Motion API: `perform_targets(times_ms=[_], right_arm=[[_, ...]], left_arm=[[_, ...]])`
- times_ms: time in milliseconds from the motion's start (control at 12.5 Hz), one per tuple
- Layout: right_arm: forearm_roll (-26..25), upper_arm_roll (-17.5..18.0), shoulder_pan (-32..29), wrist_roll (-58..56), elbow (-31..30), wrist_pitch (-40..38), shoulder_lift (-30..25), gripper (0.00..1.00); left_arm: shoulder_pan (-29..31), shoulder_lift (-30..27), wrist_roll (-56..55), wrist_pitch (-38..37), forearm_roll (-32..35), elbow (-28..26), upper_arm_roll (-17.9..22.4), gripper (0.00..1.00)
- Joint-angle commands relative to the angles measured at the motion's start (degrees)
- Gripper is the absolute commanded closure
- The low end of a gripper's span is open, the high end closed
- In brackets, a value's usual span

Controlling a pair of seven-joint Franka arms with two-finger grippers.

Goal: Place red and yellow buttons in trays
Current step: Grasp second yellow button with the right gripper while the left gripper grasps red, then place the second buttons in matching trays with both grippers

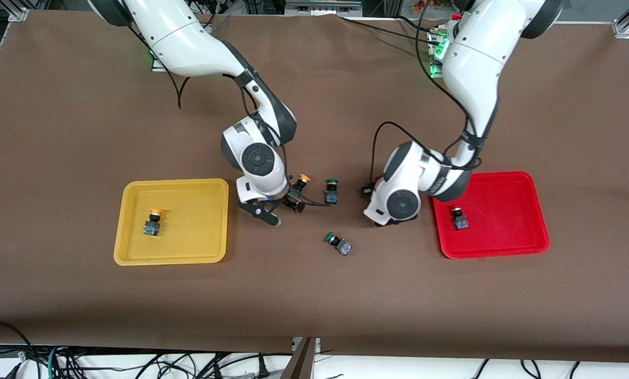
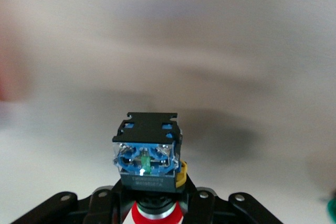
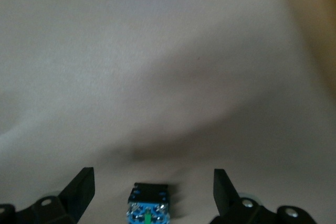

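My left gripper is shut on a red-capped button, its blue-grey base pointing away from the wrist. In the front view that hand is low over the cloth beside the red tray, which holds a red button. My right gripper is open, its fingers on either side of a button's base without touching it. The front view shows this yellow-capped button lying on its side on the cloth near the yellow tray. Another yellow button lies in that tray.
Two green-capped buttons are on the brown cloth: one lies on its side beside the right gripper's yellow button, and one lies on its side nearer the front camera. The trays sit at either end of the work area.
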Motion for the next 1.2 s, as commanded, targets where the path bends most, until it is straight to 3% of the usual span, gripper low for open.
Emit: perform_targets(times_ms=[0,80,160,240,480,800,960,1120], right_arm=[[0.3,-0.5,1.9,1.9,0.4,1.8,1.2,0.0],[0.3,-0.5,2.2,1.9,0.3,2.0,1.2,0.0],[0.4,-0.5,2.2,1.9,0.3,2.1,1.2,0.15],[0.5,-0.5,2.2,1.9,0.2,2.0,1.3,0.4],[0.4,-0.5,2.3,1.2,0.1,2.0,1.3,0.96],[0.3,-1.1,-0.8,-4.4,0.5,0.0,-1.0,1.0],[0.4,-0.7,-4.2,-10.9,1.8,-3.6,-1.5,1.0],[0.2,-1.1,-7.2,-17.0,5.0,-9.9,-2.3,1.0]], left_arm=[[7.4,-6.2,9.4,-7.5,0.3,-0.8,-0.3,0.9],[10.5,-7.2,13.3,-8.2,0.6,-0.8,-0.2,0.9],[13.3,-7.6,16.3,-8.2,1.9,-0.8,-0.2,0.9],[15.7,-7.6,19.8,-8.2,4.2,-0.7,-0.2,0.9],[19.9,-6.2,26.3,-5.7,10.2,-0.7,-0.2,0.9],[23.5,-3.8,28.7,4.1,11.0,-1.2,-0.2,0.9],[24.4,-2.2,29.0,6.5,11.0,-1.8,-0.2,0.9],[25.3,0.6,28.9,12.7,11.0,-2.0,-0.2,0.83]])
